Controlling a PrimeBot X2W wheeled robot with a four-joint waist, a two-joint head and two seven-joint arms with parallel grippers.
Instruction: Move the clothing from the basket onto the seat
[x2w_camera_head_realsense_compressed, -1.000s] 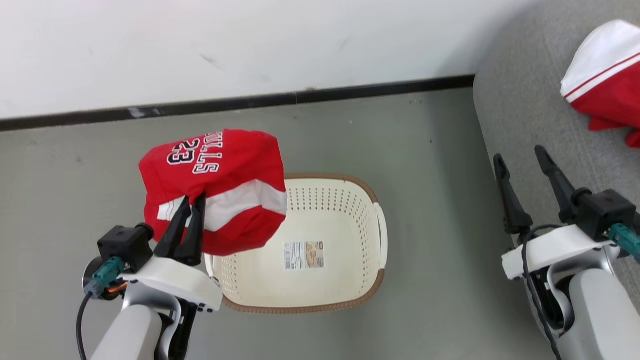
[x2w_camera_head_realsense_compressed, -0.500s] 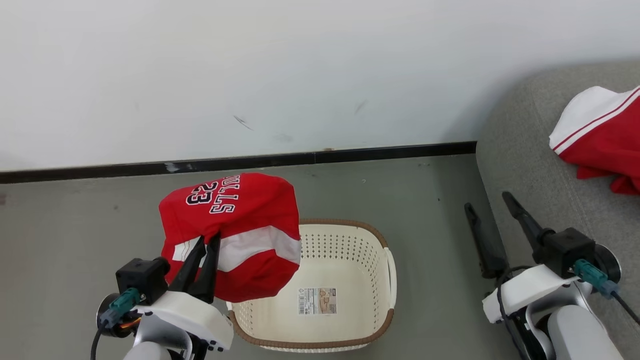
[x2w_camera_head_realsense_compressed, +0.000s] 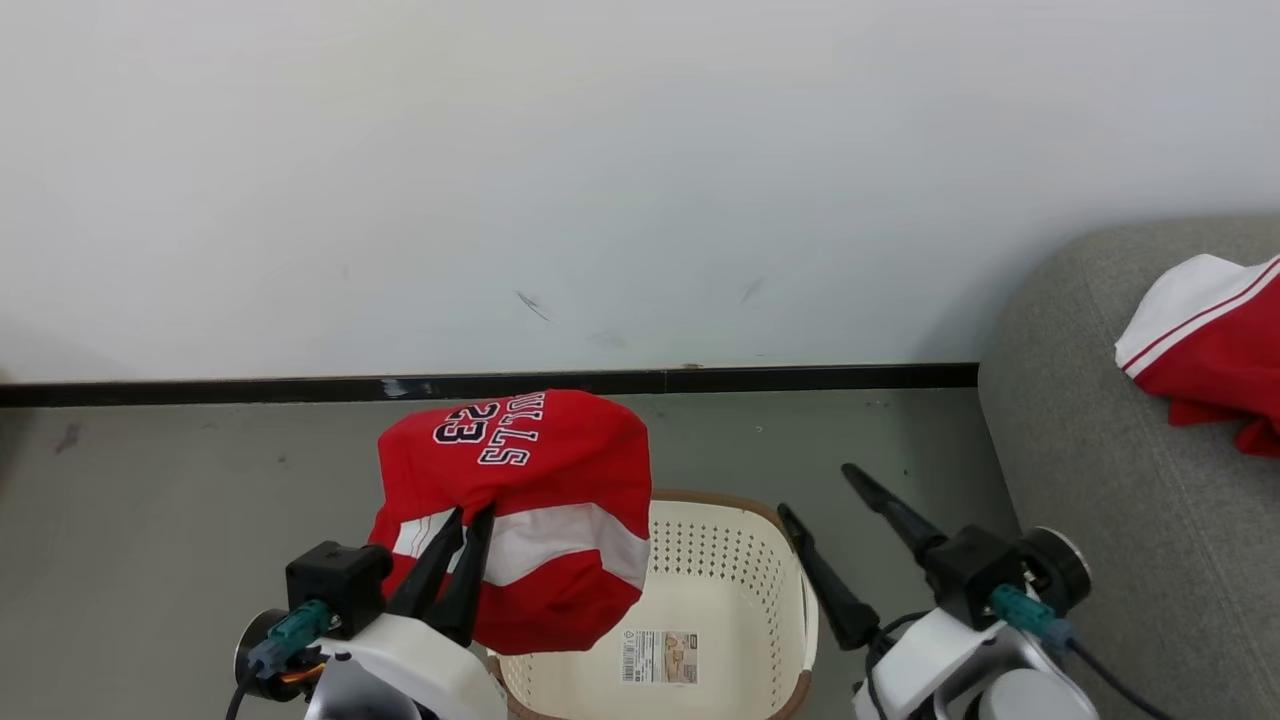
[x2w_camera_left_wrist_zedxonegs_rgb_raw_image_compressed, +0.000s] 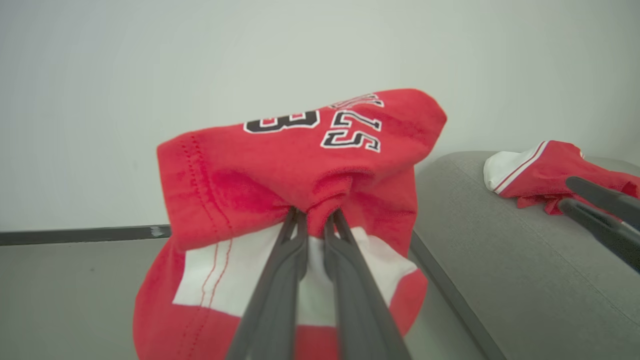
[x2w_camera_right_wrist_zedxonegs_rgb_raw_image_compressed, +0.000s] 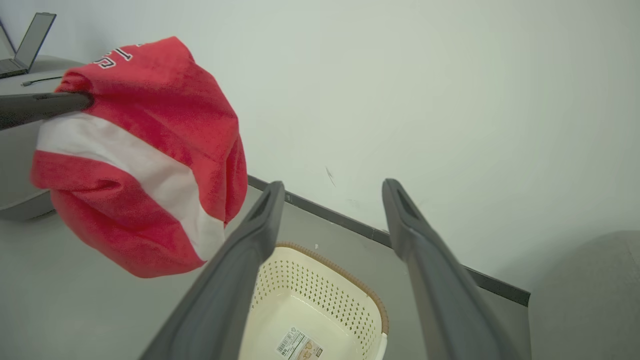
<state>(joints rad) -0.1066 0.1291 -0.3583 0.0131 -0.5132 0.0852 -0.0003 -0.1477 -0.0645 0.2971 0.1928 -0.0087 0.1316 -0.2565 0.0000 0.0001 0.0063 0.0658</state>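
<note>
Red jersey (x2w_camera_head_realsense_compressed: 540, 470) hangs pinched in the nearly closed left gripper (x2w_camera_head_realsense_compressed: 474, 512), above the left rim of the basket (x2w_camera_head_realsense_compressed: 730, 560); the sofa (x2w_camera_head_realsense_compressed: 1100, 500) lies well to the right, beyond the empty, wide-open right gripper (x2w_camera_head_realsense_compressed: 815, 490).

— Where's the red jersey (x2w_camera_right_wrist_zedxonegs_rgb_raw_image_compressed: 145, 150)?
— Hanging in the air, pinched by the left tool (x2w_camera_right_wrist_zedxonegs_rgb_raw_image_compressed: 82, 101), up and left of the cream basket (x2w_camera_right_wrist_zedxonegs_rgb_raw_image_compressed: 305, 292).
— And the right tool (x2w_camera_right_wrist_zedxonegs_rgb_raw_image_compressed: 334, 186)?
— Spread wide, empty, just right of the basket.

The left tool (x2w_camera_head_realsense_compressed: 474, 512) has dark tapered fingers (x2w_camera_head_realsense_compressed: 428, 575), white housing (x2w_camera_head_realsense_compressed: 420, 660), teal connector (x2w_camera_head_realsense_compressed: 295, 625).
</note>
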